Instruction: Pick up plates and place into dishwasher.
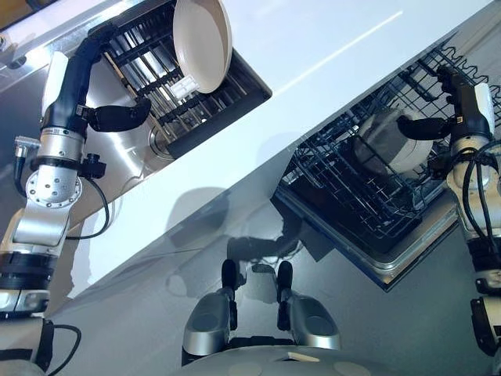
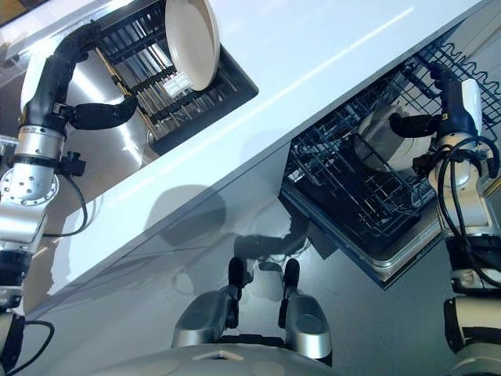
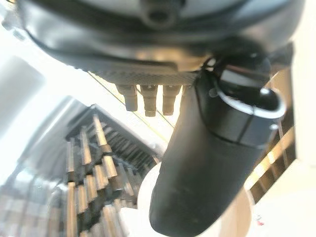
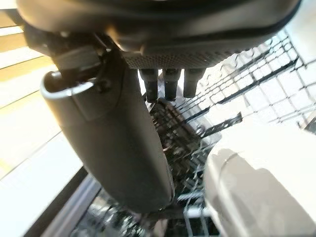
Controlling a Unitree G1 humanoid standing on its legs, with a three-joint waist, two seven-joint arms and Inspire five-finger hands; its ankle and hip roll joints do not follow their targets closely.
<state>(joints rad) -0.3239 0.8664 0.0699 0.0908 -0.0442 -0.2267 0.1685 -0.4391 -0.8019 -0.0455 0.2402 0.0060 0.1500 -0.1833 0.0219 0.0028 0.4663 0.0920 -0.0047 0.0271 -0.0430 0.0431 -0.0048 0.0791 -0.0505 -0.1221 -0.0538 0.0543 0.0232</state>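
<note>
Item — cream plate [image 1: 202, 43], on edge in the sink rack [image 1: 168, 94]; our left hand [image 1: 82, 66], fingers straight and empty, sits just beside it, nearer. Right hand [image 1: 462, 102] — relaxed, empty — by the plate [image 1: 387, 141] in the dishwasher basket [image 1: 352, 196].

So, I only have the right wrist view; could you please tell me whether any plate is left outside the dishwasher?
Observer: Yes, one cream plate stands on edge in the sink rack.
Operator: Thank you. Where is the left hand?
Observer: The left hand is at that rack, beside the plate, its fingers straight and holding nothing.
Operator: And is the dishwasher rack pulled out?
Observer: Yes, the dishwasher rack sticks out from under the white counter.
</note>
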